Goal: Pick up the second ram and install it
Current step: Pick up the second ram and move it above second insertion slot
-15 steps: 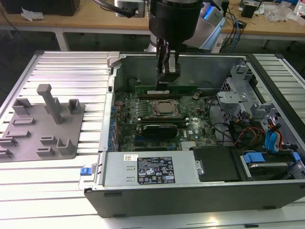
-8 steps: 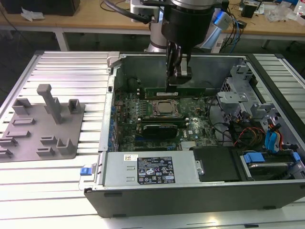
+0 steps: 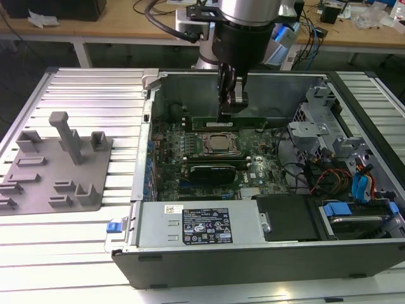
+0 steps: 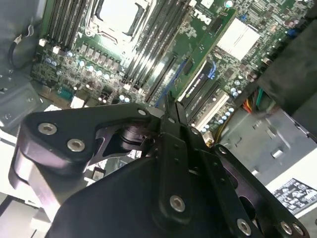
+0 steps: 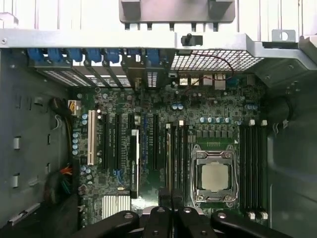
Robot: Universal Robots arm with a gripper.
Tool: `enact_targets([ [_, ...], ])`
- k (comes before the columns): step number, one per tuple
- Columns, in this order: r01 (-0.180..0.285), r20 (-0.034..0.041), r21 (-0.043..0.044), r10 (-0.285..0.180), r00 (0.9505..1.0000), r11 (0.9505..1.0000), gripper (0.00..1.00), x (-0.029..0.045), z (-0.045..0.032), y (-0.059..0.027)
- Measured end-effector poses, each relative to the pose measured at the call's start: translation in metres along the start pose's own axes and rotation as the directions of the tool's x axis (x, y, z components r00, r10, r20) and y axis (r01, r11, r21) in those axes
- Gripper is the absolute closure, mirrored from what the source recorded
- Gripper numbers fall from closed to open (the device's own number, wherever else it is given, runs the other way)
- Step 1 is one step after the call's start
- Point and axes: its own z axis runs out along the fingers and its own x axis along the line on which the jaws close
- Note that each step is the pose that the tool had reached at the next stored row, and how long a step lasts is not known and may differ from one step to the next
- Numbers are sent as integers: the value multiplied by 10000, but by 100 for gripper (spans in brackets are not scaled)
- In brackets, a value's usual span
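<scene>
Here, at the exterior view's left, one grey tray [image 3: 38, 190] is lying flat, with a single tall post [image 3: 66, 136] standing up from it. In the middle, one open computer case [image 3: 253, 259] is lying on its side. The one gripper [image 3: 231, 113] is hanging inside it, its fingers pinching the top edge of the one ram [image 3: 253, 120]. This single green stick is standing on edge just beyond the one processor socket [image 3: 218, 143]. One black card [image 3: 212, 171] is sitting on the socket's near side. Everything is resting on a ribbed white table [image 3: 95, 88], and a wooden bench [image 3: 114, 28] is lining the far side.
</scene>
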Motion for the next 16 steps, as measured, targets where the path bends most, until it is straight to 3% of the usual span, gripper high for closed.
enact_targets([
  [2,0,1,-2,0,10000,10000,90,-32,70,-3],
  [10,-4,-2,-11,4,10000,10000,90,-87,227,-11],
  [13,-6,-1,-11,6,10000,10000,90,-130,340,-16],
  [16,-6,-2,-11,6,10000,10000,90,-177,351,-17],
])
